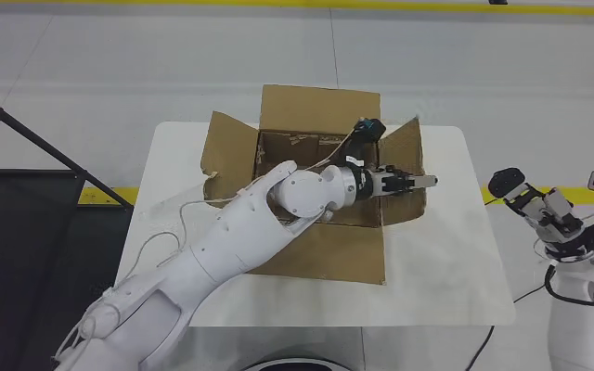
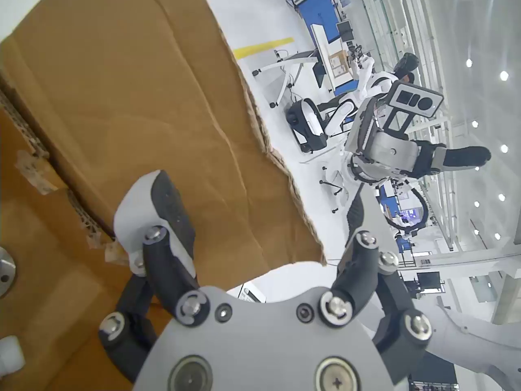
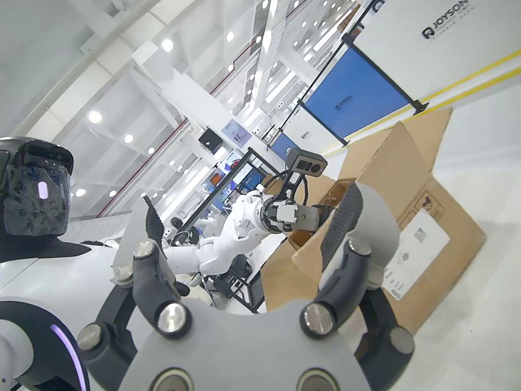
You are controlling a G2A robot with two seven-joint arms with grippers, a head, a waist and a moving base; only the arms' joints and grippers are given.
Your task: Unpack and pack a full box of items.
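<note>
An open cardboard box (image 1: pixel 320 139) stands on the white table (image 1: pixel 445 269) with its flaps spread out. My left arm lies across the box, and my left gripper (image 1: pixel 415 183) is over the right-hand flap (image 1: pixel 404 153). In the left wrist view the left gripper (image 2: pixel 264 209) is open, the flap's torn edge (image 2: pixel 260 132) running between its fingers. My right gripper (image 1: pixel 543 206) hangs off the table's right side, apart from the box. In its own view the right gripper (image 3: pixel 248 221) is open and holds nothing, with the box (image 3: pixel 411 205) beyond it. The arm hides much of the box's inside.
A black panel (image 1: pixel 37 241) stands left of the table. A yellow floor line (image 1: pixel 107 196) runs behind the table. Bare tabletop lies to the right of the box and along the front edge.
</note>
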